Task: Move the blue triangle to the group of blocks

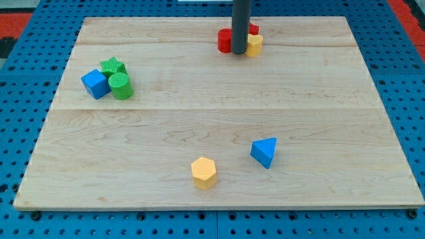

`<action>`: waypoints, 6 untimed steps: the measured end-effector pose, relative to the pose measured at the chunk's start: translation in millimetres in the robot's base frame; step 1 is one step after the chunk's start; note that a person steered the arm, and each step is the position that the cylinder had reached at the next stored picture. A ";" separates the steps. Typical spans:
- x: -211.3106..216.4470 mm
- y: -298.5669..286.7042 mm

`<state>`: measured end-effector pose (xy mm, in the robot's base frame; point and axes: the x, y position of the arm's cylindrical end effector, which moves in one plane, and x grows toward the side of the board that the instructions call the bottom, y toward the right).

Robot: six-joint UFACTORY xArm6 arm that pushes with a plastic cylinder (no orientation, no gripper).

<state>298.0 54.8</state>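
The blue triangle (pixel 264 152) lies alone on the wooden board, toward the view's bottom, right of centre. My tip (pixel 238 52) is far from it, near the view's top centre, standing in front of a small group there: a red block (pixel 225 40), a yellow block (pixel 254 45) and a second red block (pixel 253 28) partly hidden behind the rod. A second group sits at the view's left: a blue cube (pixel 95 83), a green star (pixel 113 66) and a green cylinder (pixel 121 86), touching each other.
A yellow hexagon block (pixel 204 172) lies left of the blue triangle near the view's bottom. The wooden board (pixel 219 113) rests on a blue pegboard surface that shows on all sides.
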 end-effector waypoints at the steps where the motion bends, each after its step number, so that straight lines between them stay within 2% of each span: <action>1: 61.8 13.1; 2: 98.4 84.7; 3: 181.3 150.7; 4: 266.5 132.8; 5: 249.7 81.3; 6: 260.3 65.7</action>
<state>558.3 120.5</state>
